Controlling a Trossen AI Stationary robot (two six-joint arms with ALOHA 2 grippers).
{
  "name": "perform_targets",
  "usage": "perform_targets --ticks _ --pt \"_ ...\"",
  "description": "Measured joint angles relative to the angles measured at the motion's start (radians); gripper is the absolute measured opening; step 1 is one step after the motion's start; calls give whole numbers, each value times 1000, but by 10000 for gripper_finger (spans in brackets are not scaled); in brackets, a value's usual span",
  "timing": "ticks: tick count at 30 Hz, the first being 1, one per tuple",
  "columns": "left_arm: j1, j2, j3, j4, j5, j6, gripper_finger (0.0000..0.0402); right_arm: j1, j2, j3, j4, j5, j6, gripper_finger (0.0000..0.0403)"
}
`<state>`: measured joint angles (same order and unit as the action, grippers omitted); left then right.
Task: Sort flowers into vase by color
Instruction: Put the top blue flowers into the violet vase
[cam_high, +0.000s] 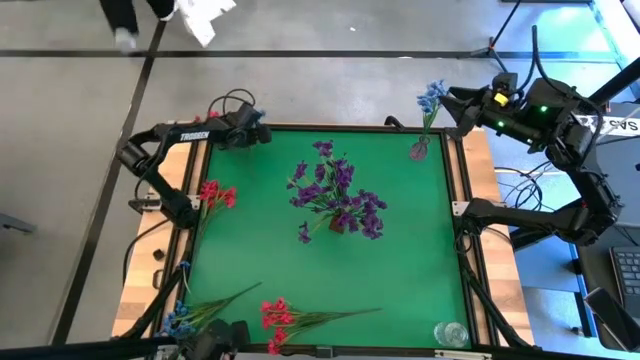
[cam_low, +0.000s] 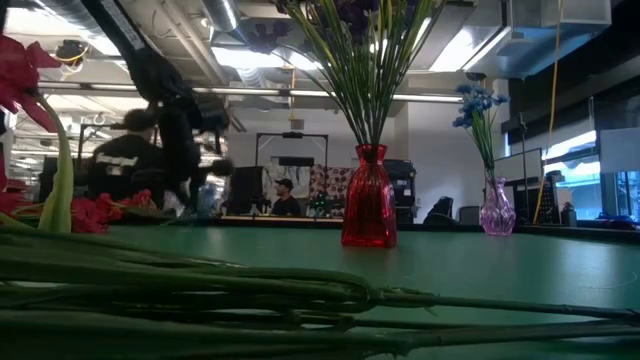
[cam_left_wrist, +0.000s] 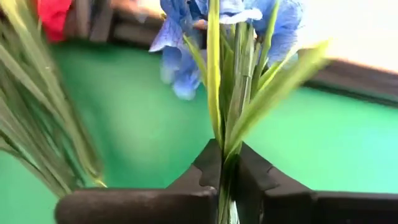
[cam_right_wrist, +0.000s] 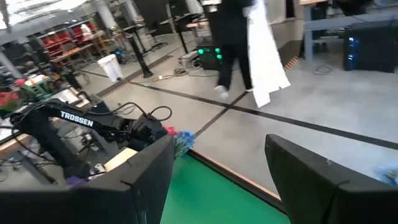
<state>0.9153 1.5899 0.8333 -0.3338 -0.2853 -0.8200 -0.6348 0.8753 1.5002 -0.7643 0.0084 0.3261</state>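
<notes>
Near edge of the green table mat: loose sprigs lie flat, thin green stems fanned out. A red sprig with clustered small blossoms, and beside it a blue sprig at the near-left corner. In the low view these stems fill the foreground as long smooth blurred strands; their blossoms are cut off there. A small clear glass vase sits at the near-right corner, empty as far as can be seen.

Left side: another red sprig lies at the mat's left rim, partly over the table frame.

Centre: a red glass vase, ribbed and narrow-necked, stands upright holding the purple flowers (a full, spreading bunch; from above the blossoms hide the vase almost wholly).

Far left: the left gripper hovers at the far-left corner of the mat. Its dark, matte fingers are pinched tight on the stems of a blue flower sprig, flat green leaves and soft blue petals rising past the fingertips. In the high view only a speck of blue shows at the gripper tip.

Far right: a purple-tinted glass vase, bulbous, stands upright at the far-right corner with blue flowers in it. The right gripper waits just beyond that corner, jaws spread wide, holding nothing.

Beyond the table: workshop floor, people blurred.
</notes>
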Motion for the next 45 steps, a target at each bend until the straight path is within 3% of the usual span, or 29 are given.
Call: perform_targets --ticks 4,9,15,21,26,34,38,45 --pt "-40 -145 0 7 -33 22 20 1 -3 0 31 -47 -11 253" --pt "-102 -416 0 47 -44 77 18 0 -3 0 103 -106 -11 253" --pt "-227 -718 1 310 -30 243 16 1 27 0 294 -182 -10 253" --pt "-336 -846 1 479 -41 293 15 1 101 1 459 -257 -18 253" --pt "-449 -820 1 658 4 344 14 1 162 0 555 -325 -49 253" --pt "-605 -670 19 976 17 433 14 1 221 0 597 -450 -53 253" --pt "-652 -542 148 965 26 505 14 12 242 1 591 -495 -71 253" --pt "-663 -307 408 867 106 538 14 134 300 0 586 -498 -150 253"
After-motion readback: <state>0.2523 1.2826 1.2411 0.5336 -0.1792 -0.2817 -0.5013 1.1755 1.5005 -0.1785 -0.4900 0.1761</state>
